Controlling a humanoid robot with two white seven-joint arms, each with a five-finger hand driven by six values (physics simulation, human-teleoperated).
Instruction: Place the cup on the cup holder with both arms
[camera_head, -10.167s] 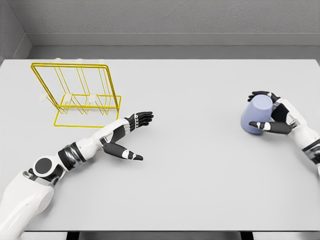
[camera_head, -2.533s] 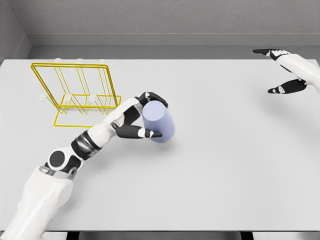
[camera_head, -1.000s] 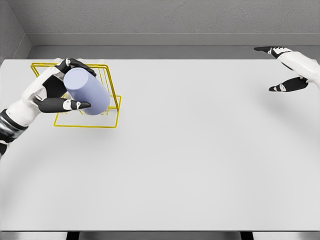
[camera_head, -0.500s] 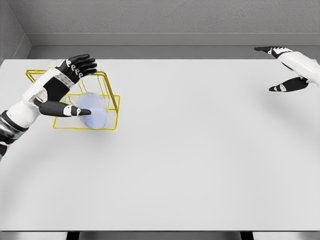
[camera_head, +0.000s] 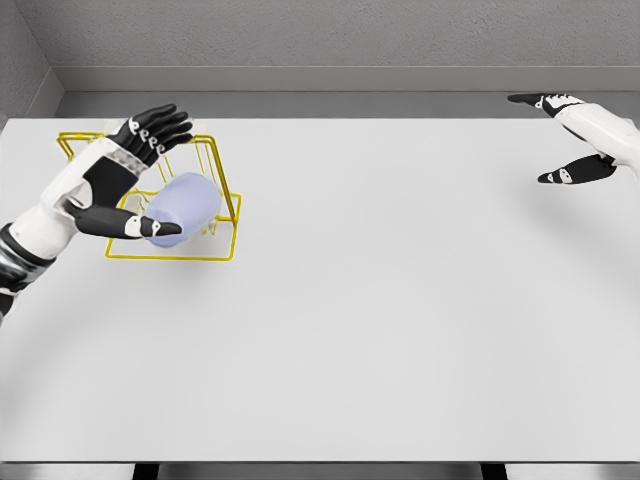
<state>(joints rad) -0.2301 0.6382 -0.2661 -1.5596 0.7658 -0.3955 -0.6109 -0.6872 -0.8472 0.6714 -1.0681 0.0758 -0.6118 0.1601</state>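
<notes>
Two hands in the head view, only the left one is near anything; left hand (camera_head: 112, 180) is up over the yellow wire cup holder (camera_head: 205, 250) at the table's (camera_head: 400, 320) far left, fingers (camera_head: 158, 124) spread wide and pointing up-right, thumb (camera_head: 140, 228) sticking out low toward the cup, so it's not gripping anything afaict. The cup (camera_head: 184, 207), pale lavender-blue, lies tilted on its side inside the holder frame, on the wire base w/ the yellow uprights behind it; thumb tip overlaps the cup's lower left edge, can't tell if it's really touching. Right hand (camera_head: 570, 140) is way off at the far right edge, well apart from cup + holder, fingers apart too, index stretched left, holding nothing.
</notes>
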